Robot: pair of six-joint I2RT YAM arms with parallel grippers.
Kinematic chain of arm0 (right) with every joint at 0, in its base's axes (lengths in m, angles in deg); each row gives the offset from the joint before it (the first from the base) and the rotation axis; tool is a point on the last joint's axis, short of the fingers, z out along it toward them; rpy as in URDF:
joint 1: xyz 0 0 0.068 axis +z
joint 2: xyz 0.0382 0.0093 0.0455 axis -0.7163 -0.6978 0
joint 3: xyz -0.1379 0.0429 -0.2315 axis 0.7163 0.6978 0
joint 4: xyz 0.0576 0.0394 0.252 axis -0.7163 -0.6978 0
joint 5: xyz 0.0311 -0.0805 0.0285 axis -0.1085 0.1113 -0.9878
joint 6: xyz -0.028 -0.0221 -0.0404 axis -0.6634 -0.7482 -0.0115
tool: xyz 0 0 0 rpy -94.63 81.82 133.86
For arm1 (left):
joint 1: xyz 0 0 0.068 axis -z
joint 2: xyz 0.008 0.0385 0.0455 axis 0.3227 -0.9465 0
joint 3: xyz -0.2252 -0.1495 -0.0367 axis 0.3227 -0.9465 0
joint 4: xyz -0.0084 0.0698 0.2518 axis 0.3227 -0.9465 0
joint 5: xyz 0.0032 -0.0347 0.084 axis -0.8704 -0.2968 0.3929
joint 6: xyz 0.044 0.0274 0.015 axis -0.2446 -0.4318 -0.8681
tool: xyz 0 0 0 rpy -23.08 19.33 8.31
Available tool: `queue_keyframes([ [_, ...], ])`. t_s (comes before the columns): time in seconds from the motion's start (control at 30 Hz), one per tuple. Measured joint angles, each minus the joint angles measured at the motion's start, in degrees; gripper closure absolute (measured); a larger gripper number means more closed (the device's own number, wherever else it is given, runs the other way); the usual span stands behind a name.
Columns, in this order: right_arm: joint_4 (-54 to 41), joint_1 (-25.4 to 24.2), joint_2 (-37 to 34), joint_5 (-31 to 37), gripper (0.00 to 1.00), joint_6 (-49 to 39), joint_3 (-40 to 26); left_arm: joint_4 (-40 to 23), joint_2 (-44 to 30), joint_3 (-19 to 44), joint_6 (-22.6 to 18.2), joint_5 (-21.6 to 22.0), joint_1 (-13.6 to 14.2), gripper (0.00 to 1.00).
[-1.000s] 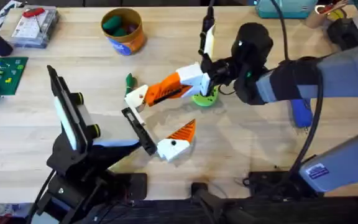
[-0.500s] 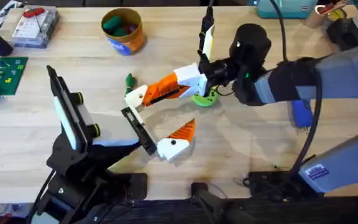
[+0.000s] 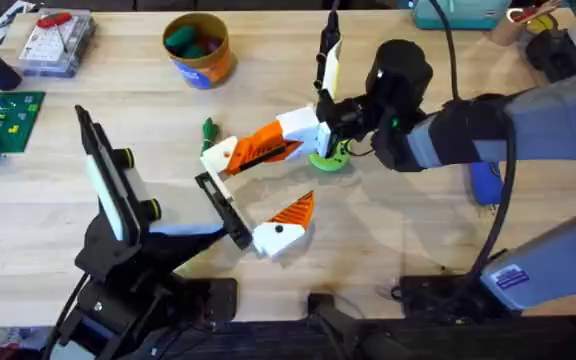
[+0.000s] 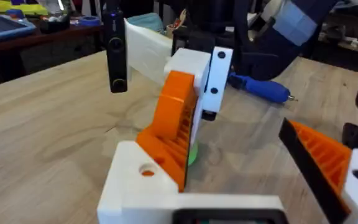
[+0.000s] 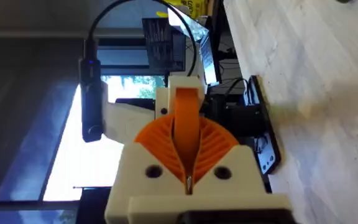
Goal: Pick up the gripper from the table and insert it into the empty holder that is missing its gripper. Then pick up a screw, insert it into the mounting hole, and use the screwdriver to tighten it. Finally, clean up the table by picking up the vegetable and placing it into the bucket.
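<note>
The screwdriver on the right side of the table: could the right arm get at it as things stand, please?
Probably not at once. The screwdriver lies beside the right arm with bare table around it, but the right gripper is shut on the gripper, which would have to be placed first.

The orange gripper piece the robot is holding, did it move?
Yes. The gripper slid slightly left, away from the green disc, toward the holder, held by the right gripper.

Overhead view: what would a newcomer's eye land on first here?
Probably the right end effector at mid-table, shut on the orange ribbed gripper, which slants down toward the white holder on the black rail. Next, the orange-yellow bucket at the far edge, and a second orange wedge on a white block nearer the arm bases.
</note>
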Motion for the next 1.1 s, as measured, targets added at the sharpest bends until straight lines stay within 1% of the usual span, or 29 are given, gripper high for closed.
queue_keyframes([
  [0.3,-1.54,0.38,0.0,-0.12,0.982,-1.28,-0.34,-0.02,0.0,0.0,0.2,-0.04,0.0,0.01],
  [0.47,-2.65,1.01,-0.22,-0.78,0.982,-2.08,-1.75,0.05,0.0,0.0,-0.06,0.16,-0.01,0.01],
  [0.63,-3.95,1.21,-2.1,-2.76,0.982,-2.44,-4.49,0.04,0.0,0.0,-0.22,0.53,-0.02,0.01],
  [0.93,-4.28,1.22,-2.37,-3.57,0.982,-2.72,-5.05,0.07,0.0,0.0,-0.42,0.52,-0.02,0.01],
  [1.1,-5.42,1.28,-3.25,-5.02,0.982,-3.2,-6.97,0.45,0.0,0.0,-0.88,0.51,-0.02,0.01],
])
